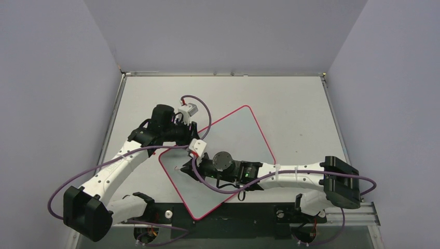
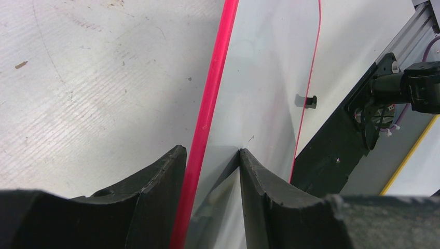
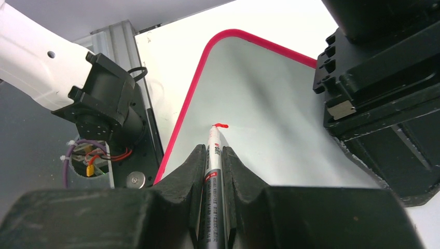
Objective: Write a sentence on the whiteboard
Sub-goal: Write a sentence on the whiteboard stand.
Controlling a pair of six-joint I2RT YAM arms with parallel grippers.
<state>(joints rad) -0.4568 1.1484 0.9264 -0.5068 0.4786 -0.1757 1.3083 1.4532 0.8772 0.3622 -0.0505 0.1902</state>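
The whiteboard (image 1: 238, 135) is held turned at an angle above the grey table, with a thin pink-red frame. My right gripper (image 1: 190, 169) is over its near-left part, shut on a silver marker pen (image 3: 214, 139). The pen's tip touches the board (image 3: 259, 93) at a short red stroke (image 3: 221, 125), the only writing that shows. My left gripper (image 1: 194, 136) is at the board's upper-left edge. In the left wrist view it (image 2: 208, 150) is closed on the frame (image 2: 212, 93), one finger on the table side and one on the board (image 2: 264, 78).
A small black clip (image 2: 310, 101) sits on the board's far long edge. The black base plate and aluminium rail (image 1: 249, 215) run along the near edge. The left arm's base joint (image 3: 104, 109) stands just left of the board. Enclosure walls surround the table.
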